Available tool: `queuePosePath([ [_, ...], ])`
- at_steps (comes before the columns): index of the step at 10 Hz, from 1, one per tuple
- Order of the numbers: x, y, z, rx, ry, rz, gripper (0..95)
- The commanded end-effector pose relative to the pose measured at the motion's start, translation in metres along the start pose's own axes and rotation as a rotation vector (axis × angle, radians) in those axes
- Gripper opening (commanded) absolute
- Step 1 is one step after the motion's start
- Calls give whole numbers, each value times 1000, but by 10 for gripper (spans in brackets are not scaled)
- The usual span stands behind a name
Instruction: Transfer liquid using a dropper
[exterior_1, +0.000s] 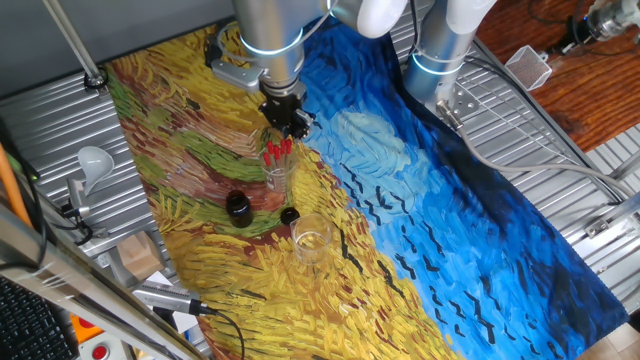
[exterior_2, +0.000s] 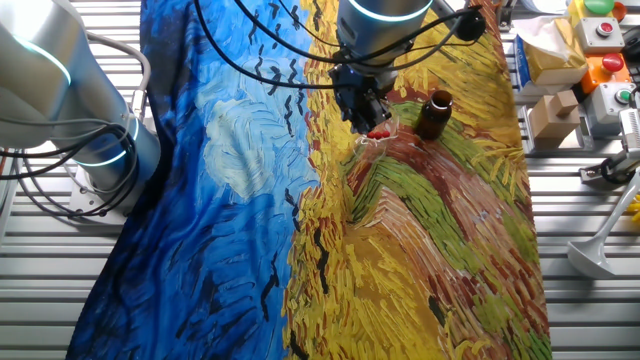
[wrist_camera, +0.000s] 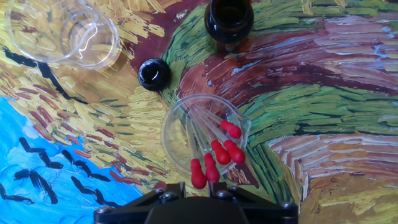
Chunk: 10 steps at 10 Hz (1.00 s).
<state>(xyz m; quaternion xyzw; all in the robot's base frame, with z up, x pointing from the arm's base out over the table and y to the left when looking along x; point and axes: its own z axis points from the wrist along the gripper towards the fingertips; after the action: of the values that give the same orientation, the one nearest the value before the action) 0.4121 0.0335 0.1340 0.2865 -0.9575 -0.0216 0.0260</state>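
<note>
Fingertips hidden under the gripper (exterior_1: 287, 124) body — claw state unclear — above red-bulbed droppers (wrist_camera: 217, 152) in a clear cup (wrist_camera: 180, 121).

The gripper (exterior_1: 287, 122) hangs just above the glass (wrist_camera: 205, 134) that holds the droppers (wrist_camera: 224, 152), their red bulbs crowded along one rim. Close by stand the open brown bottle (wrist_camera: 229, 18), its black cap (wrist_camera: 153, 73) and an empty beaker (wrist_camera: 62, 31); the cloth (exterior_1: 480, 230) beyond lies open.
</note>
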Motion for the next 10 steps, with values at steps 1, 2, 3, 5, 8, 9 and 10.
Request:
queuePosePath([
  [1, 1, 1, -1, 4, 2, 2, 190],
  [2, 1, 1, -1, 4, 1, 2, 190],
  [3, 1, 1, -1, 2, 0, 2, 190],
  [5, 1, 1, 0, 3, 0, 3, 0],
  [8, 1, 1, 2, 3, 0, 7, 0],
  [9, 1, 1, 2, 3, 0, 6, 0],
  [10, 1, 1, 2, 3, -1, 6, 0],
])
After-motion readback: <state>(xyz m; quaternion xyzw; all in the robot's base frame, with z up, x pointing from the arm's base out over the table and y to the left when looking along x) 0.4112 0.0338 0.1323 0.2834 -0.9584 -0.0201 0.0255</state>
